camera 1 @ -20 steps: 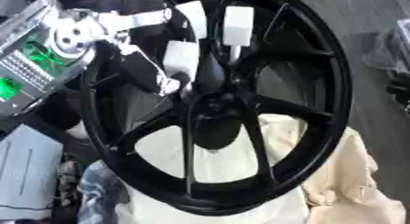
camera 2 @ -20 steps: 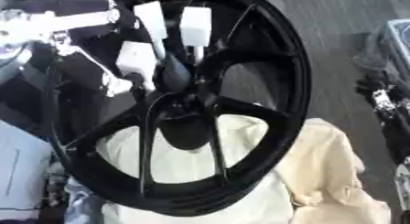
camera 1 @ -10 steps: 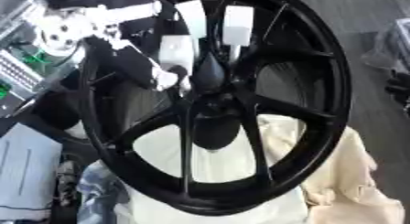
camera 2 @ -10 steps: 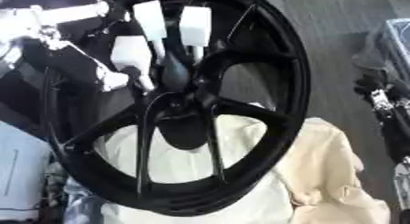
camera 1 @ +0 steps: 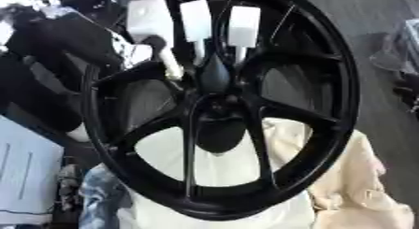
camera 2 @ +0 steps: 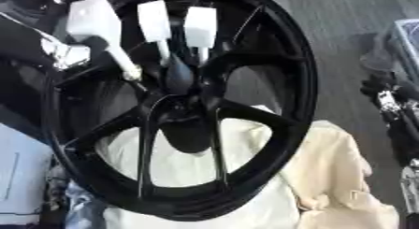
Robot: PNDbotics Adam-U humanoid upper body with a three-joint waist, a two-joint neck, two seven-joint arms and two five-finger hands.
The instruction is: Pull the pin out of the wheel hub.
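No brand, label or writing can be read anywhere on the things in view.

The big black multi-spoke wheel hub (camera 1: 221, 130) lies roughly flat and fills most of the picture, its face turned toward the camera. Its near edge rests on a cream-coloured crumpled cloth (camera 1: 352, 186), which shows through the gaps between the spokes and spreads to the near right.

Three white block-headed pins stand in the far part of the wheel, just beyond the dark centre boss (camera 1: 214, 76). The middle white pin (camera 1: 196, 22) and the right white pin (camera 1: 244, 27) sit upright side by side, long axes running far to near, thin shafts pointing down toward the boss. The left white pin (camera 2: 97, 22) is tilted: its head lies far left and its pale shaft slants down to the right, tip near a spoke.

The robot's left hand (camera 2: 57, 55) shows at the far left as a dark and silver blur just beside that tilted pin; it seems to touch the pin's head, but I cannot tell how its fingers are set.

A pale grey flat box (camera 1: 25, 176) lies at the near left.
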